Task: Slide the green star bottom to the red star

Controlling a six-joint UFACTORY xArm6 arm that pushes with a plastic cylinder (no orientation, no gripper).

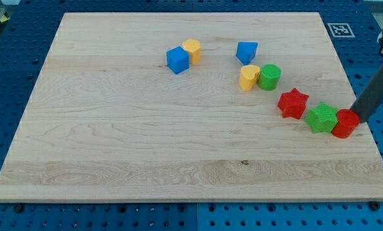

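Observation:
The green star point(321, 118) lies at the view's right side of the wooden board, touching a red round block point(346, 124) on its right. The red star point(292, 103) lies just up and to the left of the green star, a small gap between them. My tip point(358, 119) is at the right edge of the red round block, touching or nearly touching it, with the dark rod rising toward the view's upper right.
A green cylinder point(269, 77) touches a yellow block point(248, 77) above the red star. A blue block point(246, 51) lies higher up. A blue cube point(177, 59) and a yellow block point(192, 50) touch near the top middle. The board's right edge point(364, 138) is close.

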